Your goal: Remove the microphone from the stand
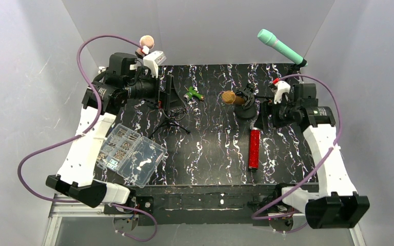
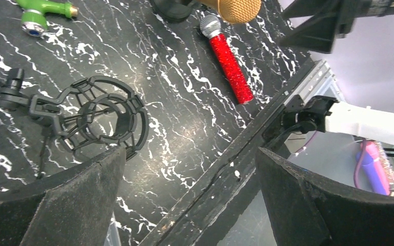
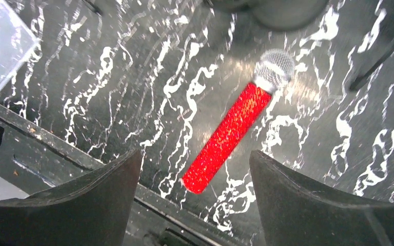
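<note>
Right wrist view shows the right pincer (image 3: 194,156) open and empty above the red glitter microphone (image 3: 231,130), lying flat on the surface (image 3: 107,77), seemingly laid clear of the stand (image 3: 282,10); the left pincer (image 2: 190,154) gapes empty too.

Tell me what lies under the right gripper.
The red microphone lies flat on the marbled table, below the right gripper's open fingers, touched by neither. The fingers hide the table at both lower corners.
</note>
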`<action>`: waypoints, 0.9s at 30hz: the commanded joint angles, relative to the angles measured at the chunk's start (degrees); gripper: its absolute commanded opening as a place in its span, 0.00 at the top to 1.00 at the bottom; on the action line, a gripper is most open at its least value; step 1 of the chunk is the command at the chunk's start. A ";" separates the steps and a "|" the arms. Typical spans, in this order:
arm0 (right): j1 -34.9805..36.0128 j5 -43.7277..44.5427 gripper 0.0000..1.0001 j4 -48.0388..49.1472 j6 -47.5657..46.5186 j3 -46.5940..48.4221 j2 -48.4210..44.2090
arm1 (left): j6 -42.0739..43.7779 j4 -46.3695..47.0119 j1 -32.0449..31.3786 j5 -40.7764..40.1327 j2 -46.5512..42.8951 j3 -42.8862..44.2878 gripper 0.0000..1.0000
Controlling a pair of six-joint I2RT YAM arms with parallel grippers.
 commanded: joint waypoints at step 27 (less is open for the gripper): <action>7.84 -10.90 0.15 9.82 -5.33 17.39 -7.29 | 5.96 -9.61 0.31 -34.13 9.82 5.90 0.08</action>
